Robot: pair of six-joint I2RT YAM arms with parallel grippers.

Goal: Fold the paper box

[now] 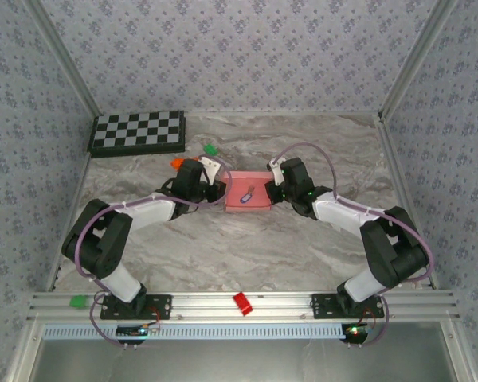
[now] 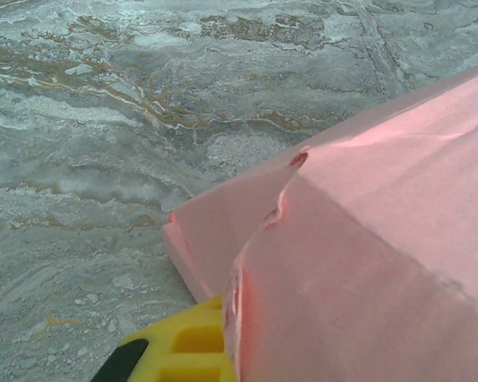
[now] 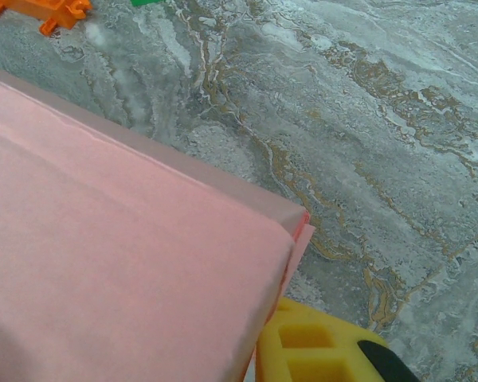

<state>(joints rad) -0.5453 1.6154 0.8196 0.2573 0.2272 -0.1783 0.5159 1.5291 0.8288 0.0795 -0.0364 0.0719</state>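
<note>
Pink box (image 1: 255, 185) lies on the surface (image 1: 247, 247), seemingly folded into a rectangle with upright sides, with left fingers (image 2: 183, 346) and right fingers (image 3: 319, 350) at its ends, grasp unclear; perhaps only end tucks remain.

Table (image 1: 247, 255) open before the paper box (image 1: 248, 200); left gripper (image 1: 220, 193) and right gripper (image 1: 274, 193) block its ends

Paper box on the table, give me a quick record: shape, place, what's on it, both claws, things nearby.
shape: paper box, pink, a rectangle with upright sides
place: middle of the table, between both claws
on top: a small bluish bit
left claw: at the box's left end, grip unclear
right claw: at its right end, grip unclear
nearby: chessboard, green bit, orange bit
</note>
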